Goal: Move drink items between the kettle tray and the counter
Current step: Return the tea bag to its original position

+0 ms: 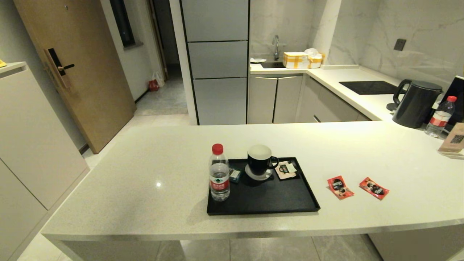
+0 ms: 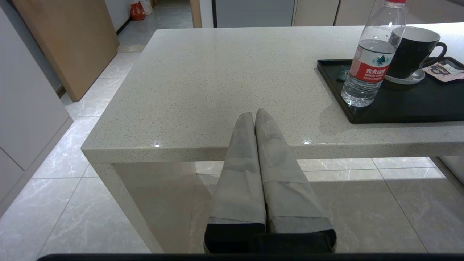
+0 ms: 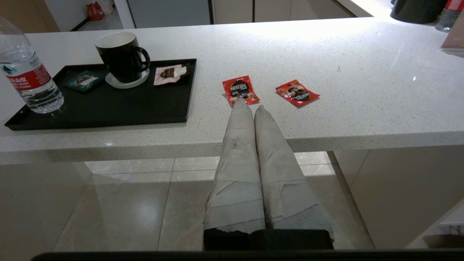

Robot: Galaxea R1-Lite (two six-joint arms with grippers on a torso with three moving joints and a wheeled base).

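- Head view: we saw the counter (image 1: 145, 174) bearing the black tray (image 1: 268, 203), with neither arm in frame.
- On the tray stood a bottle (image 1: 219, 174) at its left edge, a black mug (image 1: 260, 161) on a white coaster (image 1: 253, 176), a teal packet (image 1: 235, 175) between bottle and mug, and a cream sachet (image 1: 286, 169) just right of the mug.
- The two red sachets lay flat on the counter to the right of the tray, apart from it and from each other: the near sachet (image 1: 340, 187) closer to the tray, the far sachet (image 1: 374, 188) beyond it.
- A kettle (image 1: 417, 103) and a second bottle (image 1: 439, 116) stood at the far right.
- Left wrist view: our left gripper (image 2: 255, 115) hung off the counter's front edge, fingers clenched together on nothing, left of the tray.
- Right wrist view: our right gripper (image 3: 248, 107) was likewise pressed closed and empty, off the edge, its tips in line with the near sachet.
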